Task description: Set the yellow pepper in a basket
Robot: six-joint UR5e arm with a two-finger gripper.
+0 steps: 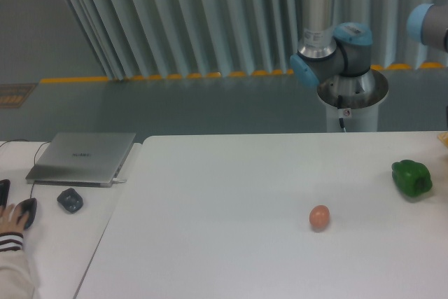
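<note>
Yellow pepper and gripper are both out of view past the right edge, so grip state cannot be told, leaving a green pepper (411,178) and egg (319,217) on the table (231,201); likely mid-carry, needing release over the basket.

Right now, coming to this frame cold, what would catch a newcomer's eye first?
The green pepper at the right side of the white table, and the small brown egg alone nearer the middle. Behind them rises the robot arm with its blue joints; its gripper is out of view. At far left, a hand rests on a mouse beside a closed laptop.
</note>
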